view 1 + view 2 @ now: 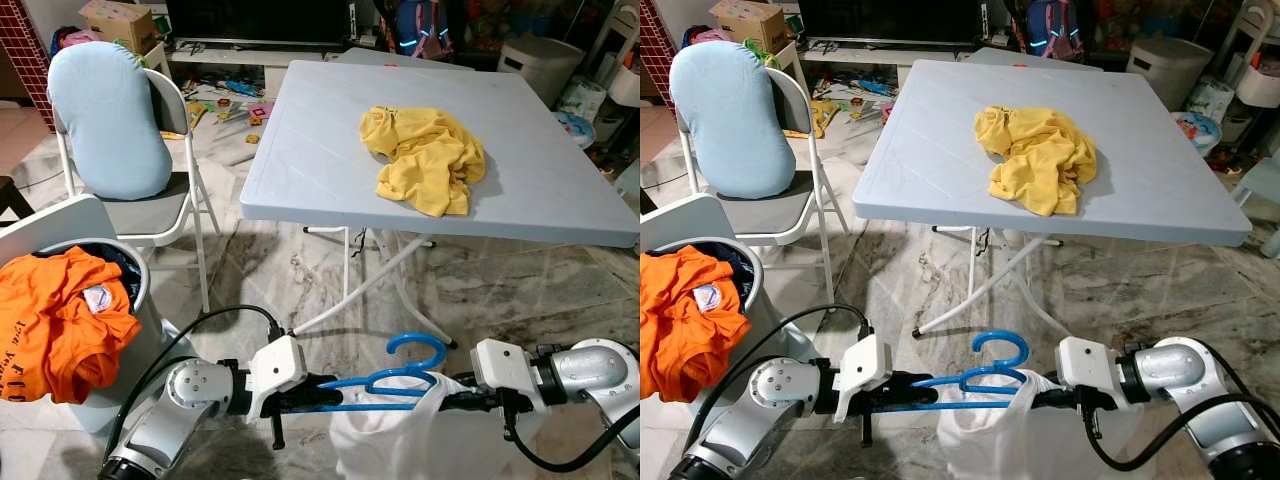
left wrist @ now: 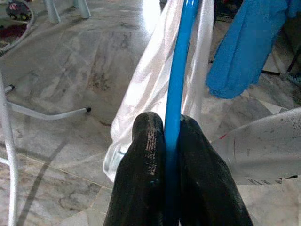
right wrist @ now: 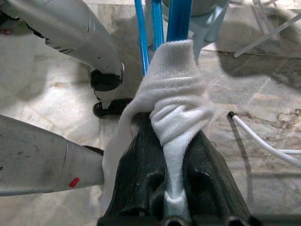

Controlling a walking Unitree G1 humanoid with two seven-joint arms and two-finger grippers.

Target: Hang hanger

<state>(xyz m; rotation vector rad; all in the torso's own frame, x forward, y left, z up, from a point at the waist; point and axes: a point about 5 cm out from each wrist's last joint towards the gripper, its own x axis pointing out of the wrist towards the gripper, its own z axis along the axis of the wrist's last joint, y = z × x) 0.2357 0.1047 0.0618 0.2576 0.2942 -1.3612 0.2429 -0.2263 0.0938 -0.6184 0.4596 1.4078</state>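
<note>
head stereo: forward-down, shares table | wrist views: close along fingers, floor behind

You see 2 silver arms with white boxy wrist housings, black cables looping beside them, and 2 textured black fingers per gripper

left arm: reaches inward, level, toward the right one
left gripper: clamped on the blue hanger
right gripper: pinching the white garment
</note>
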